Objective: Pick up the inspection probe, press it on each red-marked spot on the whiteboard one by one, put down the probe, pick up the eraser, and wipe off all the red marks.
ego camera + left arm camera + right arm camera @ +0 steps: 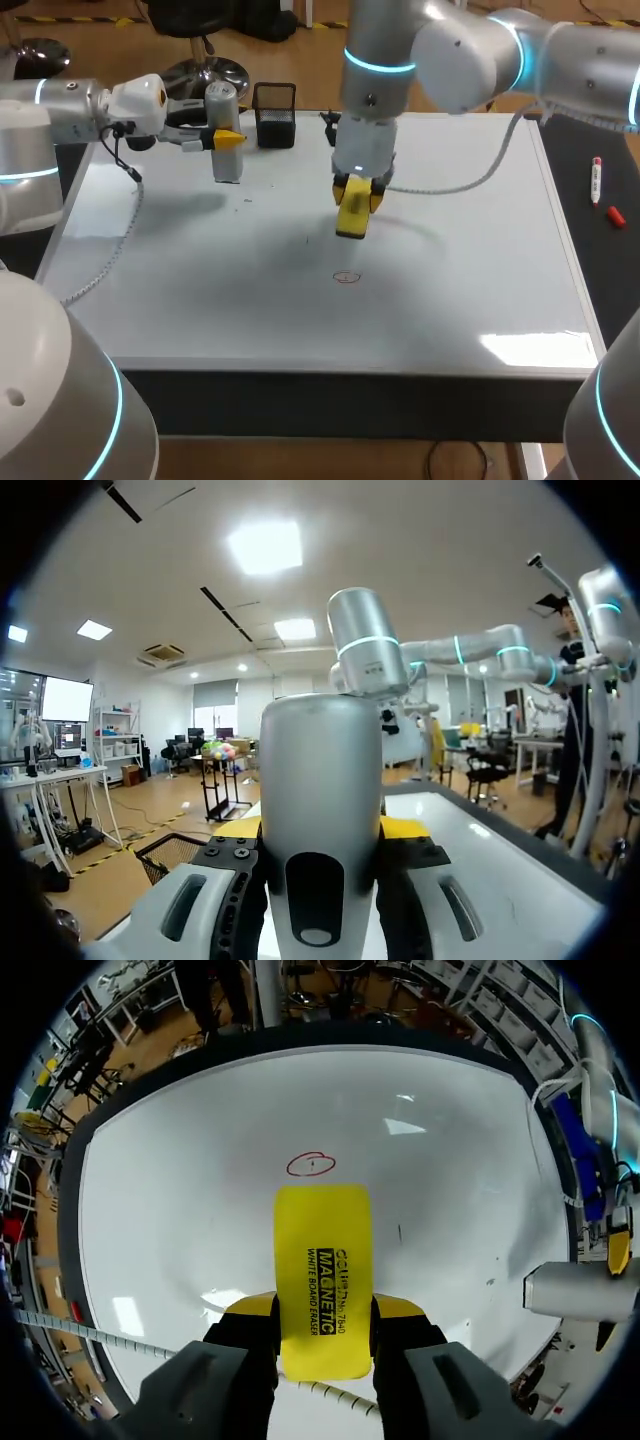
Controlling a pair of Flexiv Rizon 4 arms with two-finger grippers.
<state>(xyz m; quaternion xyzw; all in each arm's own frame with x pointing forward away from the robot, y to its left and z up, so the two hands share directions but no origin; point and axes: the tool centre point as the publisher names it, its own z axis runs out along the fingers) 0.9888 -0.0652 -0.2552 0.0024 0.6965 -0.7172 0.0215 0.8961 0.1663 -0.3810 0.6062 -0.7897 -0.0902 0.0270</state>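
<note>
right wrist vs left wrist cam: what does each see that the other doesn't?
Right wrist only: the red mark on the whiteboard, ahead of the eraser that the right end effector is shut on.
Left wrist only: the black mesh holder beside the left end effector, which is shut on the probe.
Both: the probe and the whiteboard.

Pretty bright, even light from overhead – the glossy whiteboard [300,330] throws back a white glare patch [540,347] near the front right corner of the table [350,400]. Shadows are soft and grey: a faint one just beside the right claw [355,197], another under the left claw [226,140]. From the right wrist, a few smaller glare spots [400,1126] show on the board.
</note>
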